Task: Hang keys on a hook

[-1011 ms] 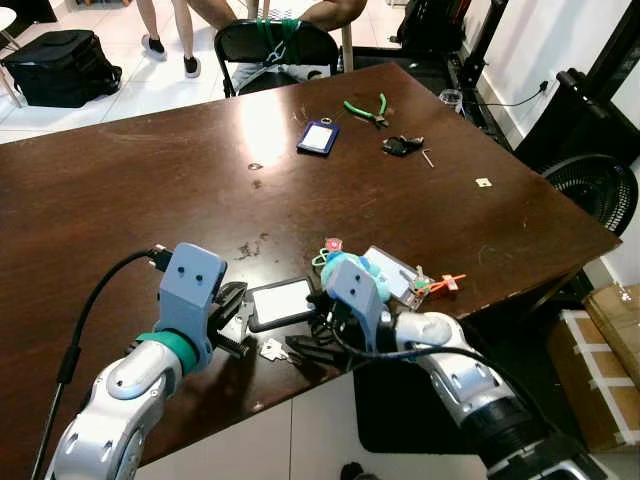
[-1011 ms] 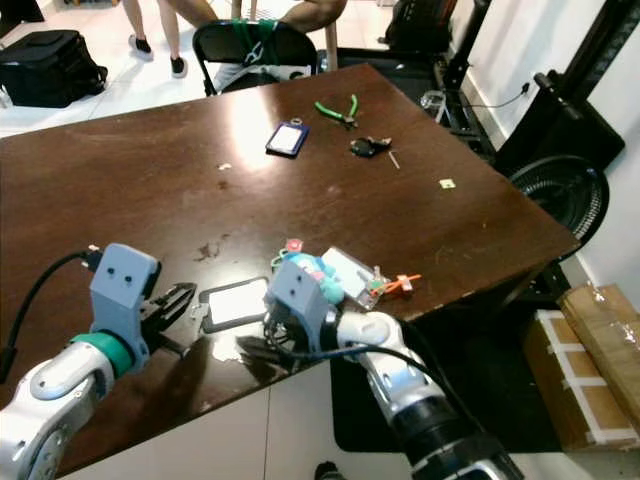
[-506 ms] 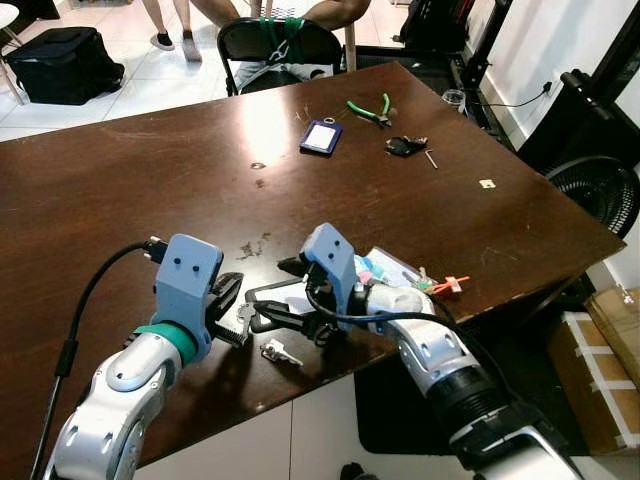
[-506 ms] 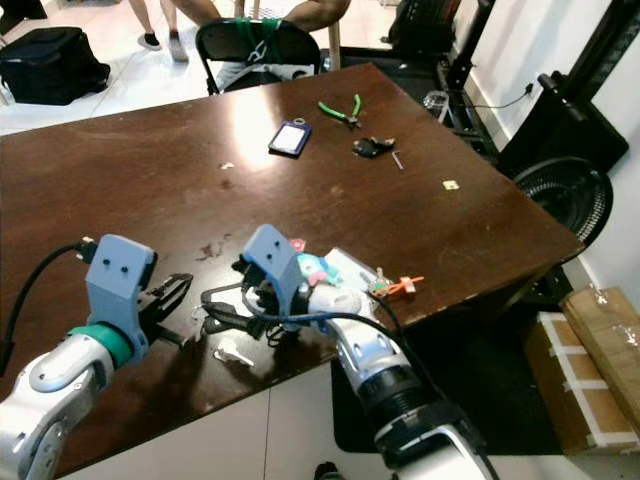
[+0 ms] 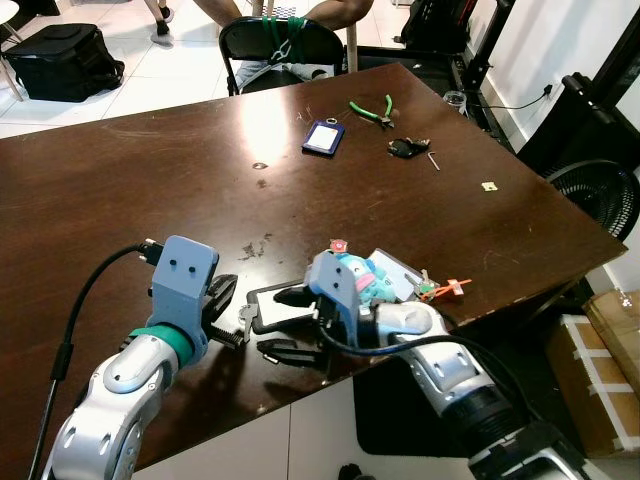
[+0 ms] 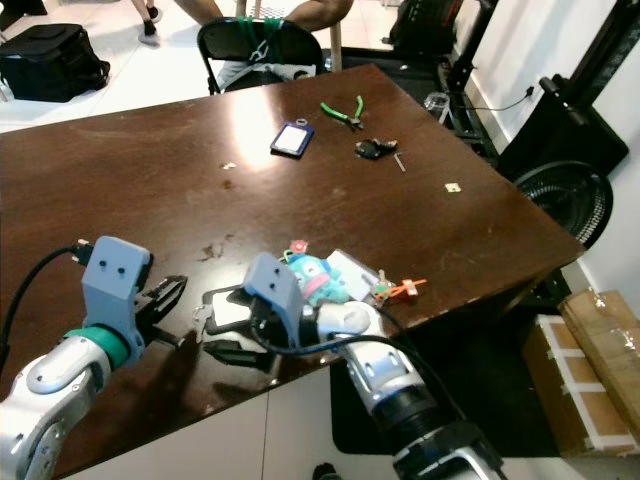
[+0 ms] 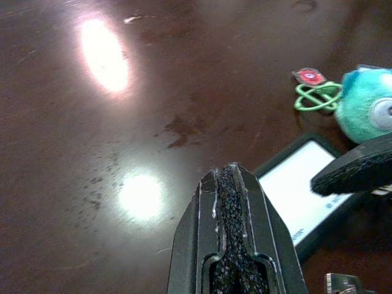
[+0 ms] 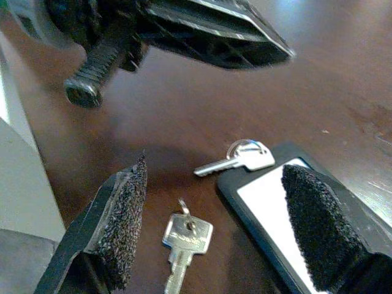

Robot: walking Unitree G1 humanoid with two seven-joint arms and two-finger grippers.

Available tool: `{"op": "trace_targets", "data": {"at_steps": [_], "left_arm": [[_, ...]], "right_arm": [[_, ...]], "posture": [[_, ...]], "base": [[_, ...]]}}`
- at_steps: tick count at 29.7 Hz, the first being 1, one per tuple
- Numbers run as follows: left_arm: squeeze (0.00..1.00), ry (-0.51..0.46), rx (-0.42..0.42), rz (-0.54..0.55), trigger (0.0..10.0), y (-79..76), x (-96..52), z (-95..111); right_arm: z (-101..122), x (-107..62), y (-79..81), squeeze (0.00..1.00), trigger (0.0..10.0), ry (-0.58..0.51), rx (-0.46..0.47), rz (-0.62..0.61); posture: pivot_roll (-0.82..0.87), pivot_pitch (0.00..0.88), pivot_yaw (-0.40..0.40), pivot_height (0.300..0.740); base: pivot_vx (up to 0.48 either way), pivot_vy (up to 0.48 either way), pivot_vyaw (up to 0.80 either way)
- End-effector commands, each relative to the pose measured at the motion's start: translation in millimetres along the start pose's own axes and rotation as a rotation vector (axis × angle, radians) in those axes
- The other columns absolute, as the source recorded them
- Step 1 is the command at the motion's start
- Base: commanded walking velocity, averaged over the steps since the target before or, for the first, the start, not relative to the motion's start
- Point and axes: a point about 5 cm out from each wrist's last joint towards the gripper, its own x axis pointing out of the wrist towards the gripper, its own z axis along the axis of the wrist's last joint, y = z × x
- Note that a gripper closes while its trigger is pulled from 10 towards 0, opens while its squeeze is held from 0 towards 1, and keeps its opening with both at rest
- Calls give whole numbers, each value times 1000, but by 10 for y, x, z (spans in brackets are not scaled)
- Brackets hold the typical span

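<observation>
**Op:** Keys lie at the near edge of the brown surface, one beside the black card holder, one loose nearer me. From the head view my right claw straddles them, spread wide; my left claw sits just left.

**Spotter:** Left fingers?

**Op:** Left wrist view shows them open, holding nothing. Right wrist view: both keys between my open pads.

**Spotter:** Advice?

**Op:** I'd drop lower and pinch the key ring, not the holder.

**Spotter:** Surroundings?

**Op:** Pliers and a blue tag far off; a chair and black bag beyond. I can't spot a hook.
</observation>
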Motion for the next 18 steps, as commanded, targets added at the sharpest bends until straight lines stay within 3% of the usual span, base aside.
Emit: {"op": "trace_targets", "data": {"at_steps": [1, 18], "left_arm": [[0, 21, -5, 0, 10000, -10, -5, -47], [0, 26, -5, -2, 10000, -11, -35, -37]], "right_arm": [[-51, 28, 50, 0, 10000, -2, 17, 18], [-158, 159, 127, 0, 10000, 23, 66, 54]], "posture": [[-75, 68, 55, 740], [-45, 95, 55, 740]], "base": [[0, 0, 0], [0, 0, 0]]}}
